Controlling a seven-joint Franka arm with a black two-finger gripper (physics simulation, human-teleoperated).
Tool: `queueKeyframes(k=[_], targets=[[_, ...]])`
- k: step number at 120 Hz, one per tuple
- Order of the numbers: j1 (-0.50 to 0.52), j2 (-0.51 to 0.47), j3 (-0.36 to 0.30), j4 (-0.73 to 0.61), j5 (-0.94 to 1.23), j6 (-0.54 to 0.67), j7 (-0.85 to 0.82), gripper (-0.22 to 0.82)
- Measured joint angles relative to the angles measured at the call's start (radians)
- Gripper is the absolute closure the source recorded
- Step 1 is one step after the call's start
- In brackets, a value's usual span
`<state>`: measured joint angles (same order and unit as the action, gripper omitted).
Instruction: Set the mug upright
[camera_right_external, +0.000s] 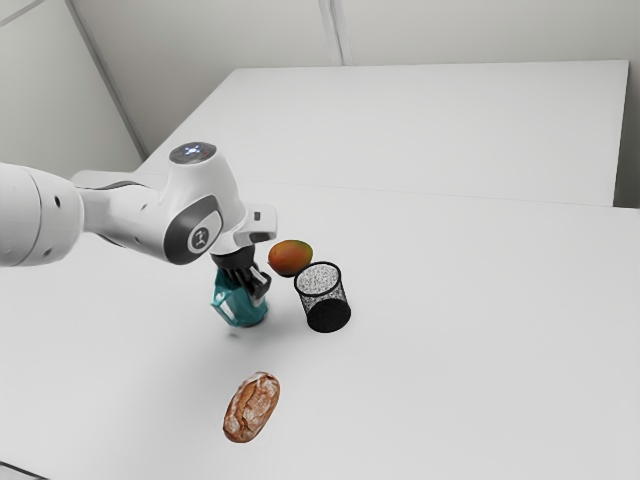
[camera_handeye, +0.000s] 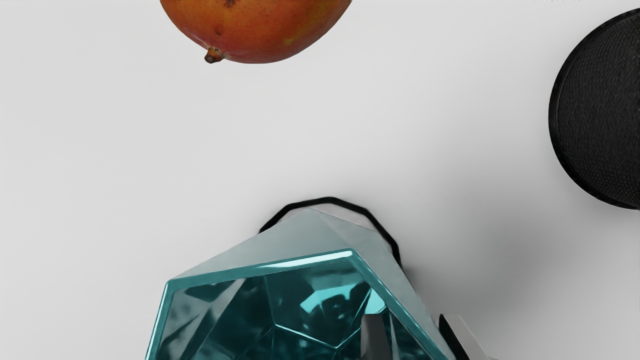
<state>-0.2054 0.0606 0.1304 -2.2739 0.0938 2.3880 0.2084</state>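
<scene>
Black pincer (camera_right_external: 257, 290) at rim of tilted teal mug (camera_right_external: 236, 305), grip unclear, in exterior view mesh cup (camera_right_external: 328, 316) at mug's 3 o'clock, mango (camera_right_external: 290, 257) 1:30, bread (camera_right_external: 251, 408) 6

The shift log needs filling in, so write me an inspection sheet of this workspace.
Surface: white table, pale and smooth; no spills seen.
Job's things: teal mug, mouth facing the hand; whether it is fully upright or resting on the table, cannot tell.
Clutter: mango beside the black mesh bin; bread nearer the exterior camera, apart from the rest.
Hand: at the mug's rim; whether it grips, cannot tell.
Cables: dark line at the exterior view's lower left corner; cannot tell if it is a cable.
Surroundings: pale walls behind the table; people, nothing seen.
</scene>
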Motion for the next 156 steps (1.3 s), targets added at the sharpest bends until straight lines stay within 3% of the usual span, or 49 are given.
queueKeyframes(k=[41,107,124,156], targets=[[-0.001,-0.017,0.000,0.001,-0.001,-0.001,0.019,0.34],[-0.010,-0.185,-0.016,0.004,-0.012,-0.036,0.024,0.20],[-0.010,-0.145,-0.025,0.173,-0.051,-0.137,0.024,0.10],[0.005,0.051,-0.010,0.611,-0.119,-0.500,0.008,0.03]])
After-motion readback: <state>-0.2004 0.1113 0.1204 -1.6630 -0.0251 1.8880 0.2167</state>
